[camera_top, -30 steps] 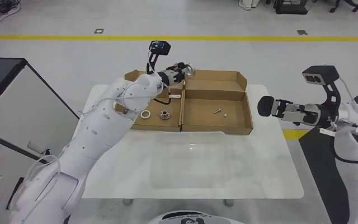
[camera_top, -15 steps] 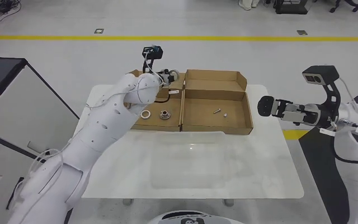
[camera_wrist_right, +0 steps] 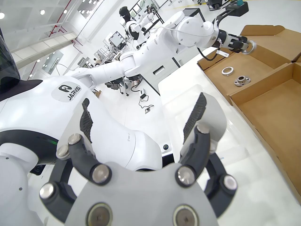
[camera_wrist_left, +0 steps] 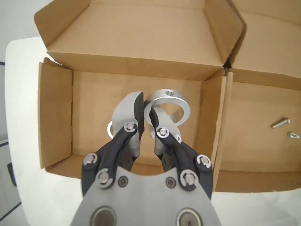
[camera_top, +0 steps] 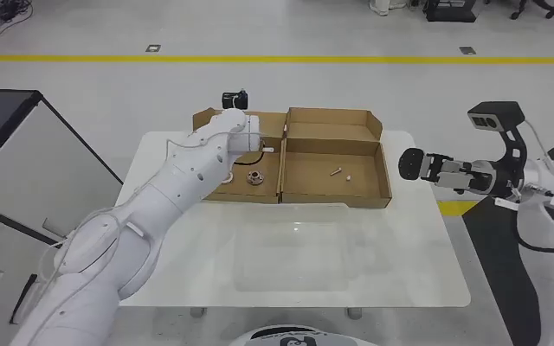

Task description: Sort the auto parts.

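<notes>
Cardboard, plain and brown, forms the two shallow open boxes that sit side by side and touching on the white bench (camera_top: 372, 259), their lids folded back on the far side. The left gripper (camera_wrist_left: 146, 111) hangs over the left-hand box (camera_wrist_left: 94, 109) with its fingers (camera_wrist_left: 125, 111) clenched on the rim of a thick silver metal collar ring (camera_wrist_left: 185, 110), one finger outside the ring and the other through its bore. The ring is held clear of the box floor, tilted, with a small threaded hole in its outer wall turned upward. In the right wrist view the same ring sits at the tip of the left gripper, above the far part of that box and near its back wall.

On the floor of the left-hand box lie a flat silver washer-like ring (camera_wrist_right: 227, 70) and, just beside it but not touching, a grey metal flanged hub (camera_wrist_right: 241, 81) resting on its flange. The right-hand box (camera_wrist_left: 254, 109) holds a small silver hex-head bolt (camera_wrist_left: 280, 123) lying on its side, with a smaller silver fastener (camera_wrist_left: 293, 135) near it that is too small to identify.

The right gripper (camera_wrist_right: 143, 109) hangs in the air off the bench's right edge, beside the right-hand box, holding nothing, its fingers spread wide apart.
</notes>
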### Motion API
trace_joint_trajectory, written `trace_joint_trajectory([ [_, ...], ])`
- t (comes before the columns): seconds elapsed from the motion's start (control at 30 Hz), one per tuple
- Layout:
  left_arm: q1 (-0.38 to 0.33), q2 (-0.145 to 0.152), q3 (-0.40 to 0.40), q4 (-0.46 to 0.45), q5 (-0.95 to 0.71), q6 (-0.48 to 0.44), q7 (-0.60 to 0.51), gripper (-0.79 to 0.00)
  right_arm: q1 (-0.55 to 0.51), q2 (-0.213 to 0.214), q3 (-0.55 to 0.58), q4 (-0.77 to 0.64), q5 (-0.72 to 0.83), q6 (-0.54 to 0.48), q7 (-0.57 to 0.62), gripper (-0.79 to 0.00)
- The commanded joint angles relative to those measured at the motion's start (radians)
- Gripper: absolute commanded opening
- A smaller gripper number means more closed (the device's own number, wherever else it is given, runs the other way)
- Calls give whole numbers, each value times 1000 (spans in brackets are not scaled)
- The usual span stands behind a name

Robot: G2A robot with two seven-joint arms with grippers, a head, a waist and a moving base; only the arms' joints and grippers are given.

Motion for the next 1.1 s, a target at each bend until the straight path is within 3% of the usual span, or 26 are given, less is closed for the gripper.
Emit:
trace_joint_trajectory([
  [0.0,-12,-30,24,62,-7,16,-5,-785,0,0,0,0,0,0,0,0],
  [0.27,-24,-131,89,258,-5,35,51,-785,0,0,0,0,0,0,0,0],
  [0.53,-41,-215,100,439,-41,9,79,-785,0,0,0,0,0,0,0,0],
  [1.07,-58,-312,77,661,-73,-32,150,-785,0,0,0,0,0,0,0,0],
])
